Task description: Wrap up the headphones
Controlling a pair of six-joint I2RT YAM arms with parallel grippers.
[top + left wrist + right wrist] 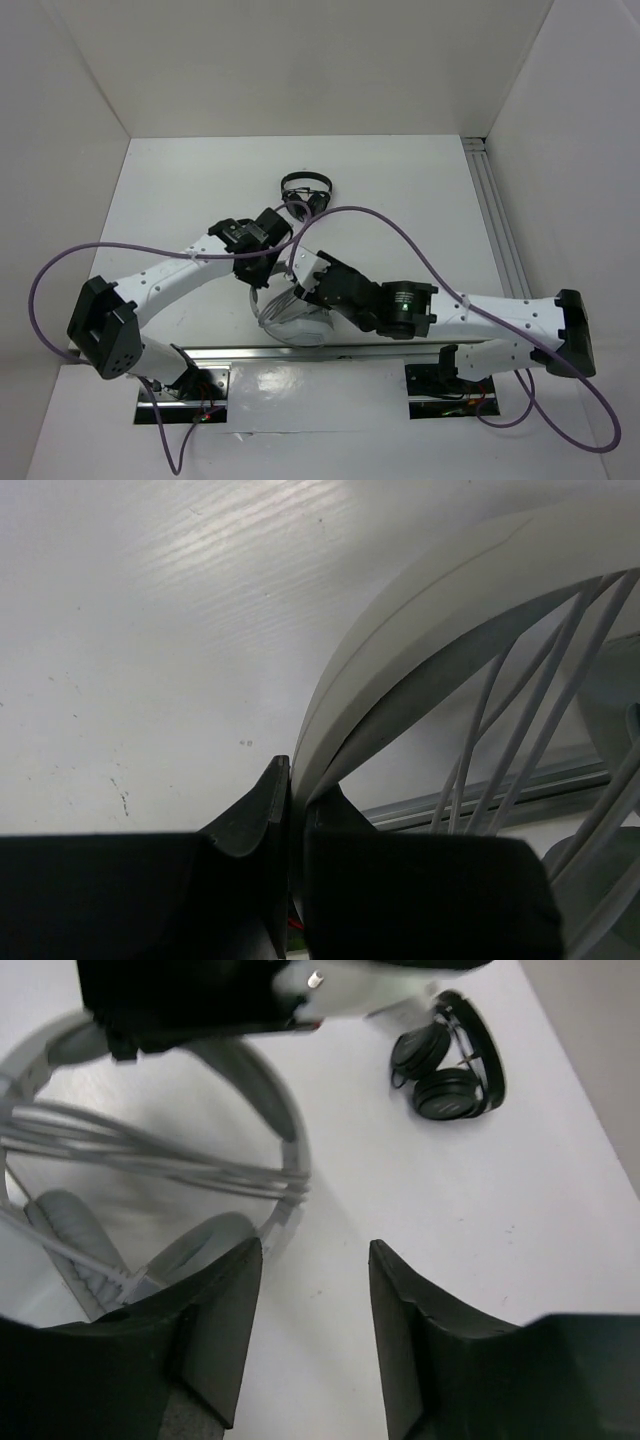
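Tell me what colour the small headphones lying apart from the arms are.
The small headphones are black all over; the right wrist view shows them best.

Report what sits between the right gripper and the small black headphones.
Nothing: in the right wrist view only bare white table runs from the right gripper to the black headphones. The white headphones lie off to one side.

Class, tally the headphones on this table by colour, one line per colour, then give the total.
White and grey headphones: 1
Black headphones: 1
Total: 2
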